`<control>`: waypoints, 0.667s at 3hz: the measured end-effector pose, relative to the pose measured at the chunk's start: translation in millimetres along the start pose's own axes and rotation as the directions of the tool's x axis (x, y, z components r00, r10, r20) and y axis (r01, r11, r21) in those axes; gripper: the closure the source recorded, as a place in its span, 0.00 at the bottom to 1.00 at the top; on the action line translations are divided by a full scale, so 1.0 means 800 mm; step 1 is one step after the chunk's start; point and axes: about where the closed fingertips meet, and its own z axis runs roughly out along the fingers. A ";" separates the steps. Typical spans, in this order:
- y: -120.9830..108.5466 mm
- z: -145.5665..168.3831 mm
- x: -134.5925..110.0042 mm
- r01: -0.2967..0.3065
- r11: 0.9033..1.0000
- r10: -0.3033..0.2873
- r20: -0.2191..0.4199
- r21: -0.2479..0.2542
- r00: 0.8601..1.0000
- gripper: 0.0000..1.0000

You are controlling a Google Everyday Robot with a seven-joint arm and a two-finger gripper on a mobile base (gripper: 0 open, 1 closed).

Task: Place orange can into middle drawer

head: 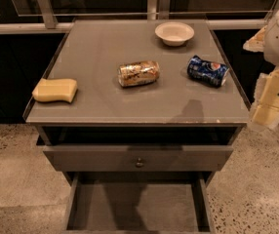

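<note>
The orange can (138,73) lies on its side near the middle of the grey cabinet top (105,48). It is golden-orange with dark mottled print. The middle drawer (134,206) is pulled out below, at the bottom of the view, and its grey floor is bare. My gripper (266,113) hangs off the right edge of the cabinet, beside and above the top, well to the right of the orange can. It holds nothing that I can see.
A blue Pepsi can (208,70) lies on its side at the right of the top. A white bowl (174,33) stands at the back. A yellow sponge (55,90) lies at the left. A grey drawer front with a small knob (139,162) sits above the open drawer.
</note>
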 end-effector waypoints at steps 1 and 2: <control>-0.001 0.000 -0.001 0.002 1.000 -0.002 0.003 0.003 1.000 0.00; -0.036 0.018 -0.011 0.050 0.999 -0.049 0.083 -0.008 0.995 0.00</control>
